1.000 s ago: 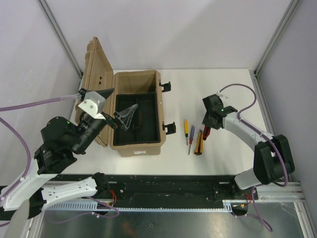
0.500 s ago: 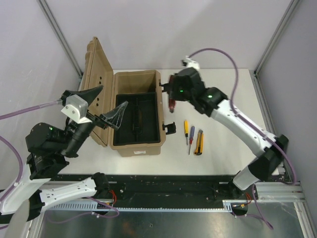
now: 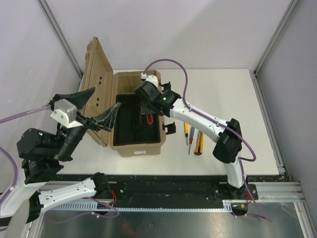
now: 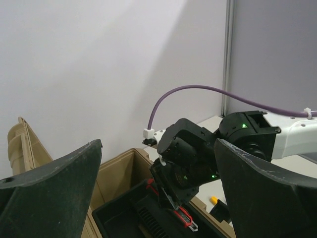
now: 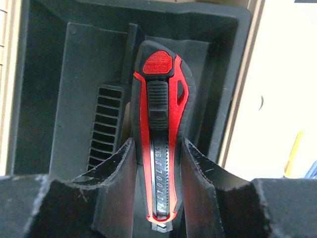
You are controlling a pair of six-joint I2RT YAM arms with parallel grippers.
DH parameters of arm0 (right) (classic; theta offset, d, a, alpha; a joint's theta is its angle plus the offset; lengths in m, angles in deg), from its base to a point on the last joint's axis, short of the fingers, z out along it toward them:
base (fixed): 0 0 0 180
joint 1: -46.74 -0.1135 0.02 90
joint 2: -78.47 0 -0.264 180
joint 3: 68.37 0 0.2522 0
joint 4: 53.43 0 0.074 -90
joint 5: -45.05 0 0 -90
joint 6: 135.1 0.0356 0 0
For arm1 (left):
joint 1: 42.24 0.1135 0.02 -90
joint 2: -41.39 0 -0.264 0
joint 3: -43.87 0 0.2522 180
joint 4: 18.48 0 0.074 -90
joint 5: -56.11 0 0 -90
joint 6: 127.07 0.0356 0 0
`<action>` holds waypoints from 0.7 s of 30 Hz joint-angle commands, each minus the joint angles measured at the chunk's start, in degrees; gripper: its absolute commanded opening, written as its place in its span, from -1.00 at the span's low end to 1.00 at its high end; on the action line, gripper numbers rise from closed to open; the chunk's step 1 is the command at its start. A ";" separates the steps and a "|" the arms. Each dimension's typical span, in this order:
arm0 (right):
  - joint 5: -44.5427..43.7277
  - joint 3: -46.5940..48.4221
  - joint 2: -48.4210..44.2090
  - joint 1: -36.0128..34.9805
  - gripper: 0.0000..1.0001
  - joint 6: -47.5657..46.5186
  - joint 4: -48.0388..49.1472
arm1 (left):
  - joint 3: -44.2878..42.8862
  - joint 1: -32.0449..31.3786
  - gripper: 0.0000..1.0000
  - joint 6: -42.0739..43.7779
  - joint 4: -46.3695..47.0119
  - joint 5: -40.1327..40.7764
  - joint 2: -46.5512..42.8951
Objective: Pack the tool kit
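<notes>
The tan case (image 3: 136, 147) sat open on the table (image 3: 223, 94), lid (image 3: 92, 69) up on the left. The right claw (image 5: 158, 148) was clamped on a red-black cutter (image 5: 158, 99), held over the black tray (image 5: 64, 99) inside the case; I couldn't tell whether it touched. The left claw (image 3: 106, 97) hung just left of the case, fingers wide apart and holding nothing. Two screwdrivers (image 3: 188, 133) and a yellow knife (image 3: 199, 143) lay right of the case.

Bright, even, diffuse light from above. Faint soft shadows on table (image 3: 223, 94). Top view sharp. Inside of case (image 3: 136, 145) reads dark. Left wrist view: near fingers (image 4: 49, 193) slightly soft, lower frame.
</notes>
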State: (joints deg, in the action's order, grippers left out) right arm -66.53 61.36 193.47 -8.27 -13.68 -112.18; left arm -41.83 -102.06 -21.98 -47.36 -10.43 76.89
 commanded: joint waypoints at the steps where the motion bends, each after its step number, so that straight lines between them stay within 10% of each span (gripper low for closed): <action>1: -0.26 4.43 1.79 -0.08 -0.69 1.48 -3.07 | 0.66 0.31 0.99 1.31 1.76 1.33 -0.50; 13: -2.00 4.03 6.73 -1.21 -0.48 8.40 -6.91 | 1.04 0.31 0.99 2.10 2.14 2.09 -0.45; 21: -5.53 3.21 3.18 -1.99 0.26 6.28 -3.50 | 1.10 0.31 0.99 2.44 2.48 2.38 -0.44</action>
State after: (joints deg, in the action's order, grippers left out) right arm -68.32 63.54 200.03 -9.88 -6.47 -117.41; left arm -40.87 -102.06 -20.93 -46.85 -8.73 76.48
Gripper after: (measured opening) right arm 0.581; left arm 0.994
